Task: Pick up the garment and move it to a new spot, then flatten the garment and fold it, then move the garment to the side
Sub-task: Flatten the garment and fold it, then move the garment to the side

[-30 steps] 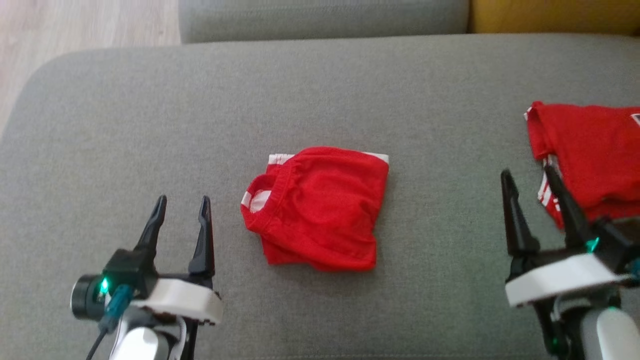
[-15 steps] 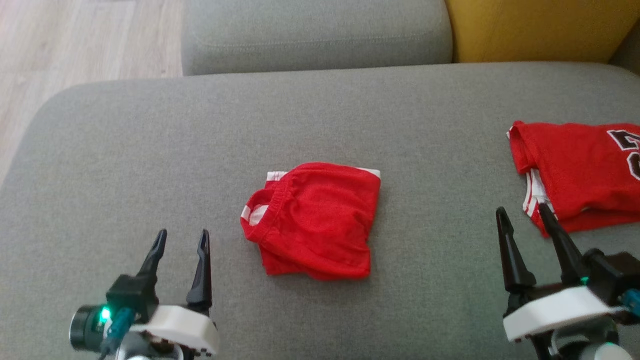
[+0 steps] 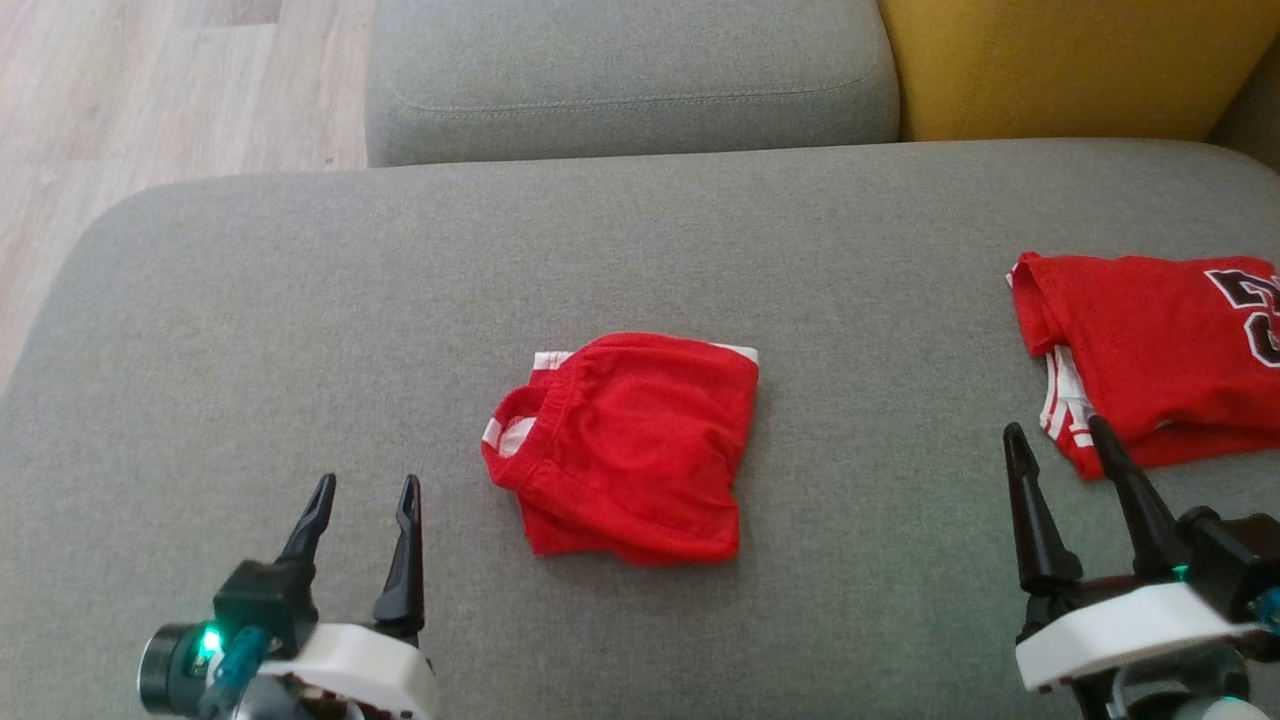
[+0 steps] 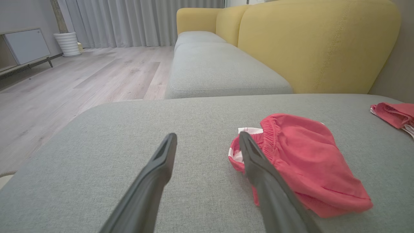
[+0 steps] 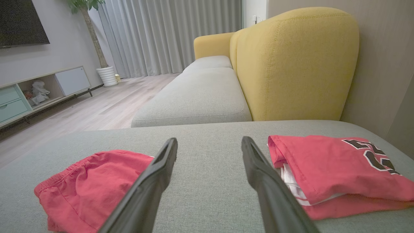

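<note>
- My left tool is at the lower left of the head view. Its fingers are spread with nothing between them, pointing up the frame over the grey seat.
- My right tool is at the lower right, fingers likewise spread and empty.
- The red shorts lie in a folded bundle at the centre of the frame, flat on the grey seat. They sit between my two tools and touch neither.
- The elastic waistband faces the left of the frame, and white trim shows along the upper-left edge.
- In the left wrist view the shorts sit right of centre, partly behind the finger on that side.
- A folded red jersey with dark lettering lies at the right edge, just above my right tool's fingertips. I cannot tell whether they touch.
- A yellow backrest is at the upper right, a second grey cushion at top centre and wood floor at the upper left.
</note>
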You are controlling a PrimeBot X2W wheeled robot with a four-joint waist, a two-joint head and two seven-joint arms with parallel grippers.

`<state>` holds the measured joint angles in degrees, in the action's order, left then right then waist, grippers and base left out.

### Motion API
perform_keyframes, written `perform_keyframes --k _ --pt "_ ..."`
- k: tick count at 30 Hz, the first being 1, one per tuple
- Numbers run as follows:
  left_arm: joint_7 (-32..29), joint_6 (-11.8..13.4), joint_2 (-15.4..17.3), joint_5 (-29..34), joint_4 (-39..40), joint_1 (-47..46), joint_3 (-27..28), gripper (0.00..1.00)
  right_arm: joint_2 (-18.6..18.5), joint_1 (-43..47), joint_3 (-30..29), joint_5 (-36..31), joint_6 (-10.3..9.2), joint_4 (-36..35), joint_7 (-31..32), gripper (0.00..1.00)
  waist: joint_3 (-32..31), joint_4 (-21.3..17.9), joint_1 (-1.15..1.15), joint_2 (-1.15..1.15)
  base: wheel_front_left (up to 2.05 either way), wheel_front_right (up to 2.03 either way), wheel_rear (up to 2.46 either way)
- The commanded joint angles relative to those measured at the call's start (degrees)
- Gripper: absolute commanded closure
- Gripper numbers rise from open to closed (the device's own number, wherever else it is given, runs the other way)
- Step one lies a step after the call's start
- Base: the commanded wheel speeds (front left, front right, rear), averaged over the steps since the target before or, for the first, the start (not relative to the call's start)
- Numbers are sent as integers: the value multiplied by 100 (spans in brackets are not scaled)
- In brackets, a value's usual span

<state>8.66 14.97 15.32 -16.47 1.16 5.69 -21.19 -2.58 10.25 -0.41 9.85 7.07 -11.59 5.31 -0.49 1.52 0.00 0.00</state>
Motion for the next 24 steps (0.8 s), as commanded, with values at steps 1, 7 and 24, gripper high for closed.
perform_keyframes --k 1,7,24 --pt "7 44 107 -17 201 -224 225 0 -32 -138 105 -2 42 -225 6 0 3 -4 0 0 0 0 0" --pt "16 60 107 -28 222 -245 206 0 -31 -139 95 58 42 -196 -3 0 15 -12 0 0 0 0 0" --pt "93 98 105 -17 263 -439 166 0 -31 -185 98 51 42 -79 13 0 160 113 0 0 0 0 0"
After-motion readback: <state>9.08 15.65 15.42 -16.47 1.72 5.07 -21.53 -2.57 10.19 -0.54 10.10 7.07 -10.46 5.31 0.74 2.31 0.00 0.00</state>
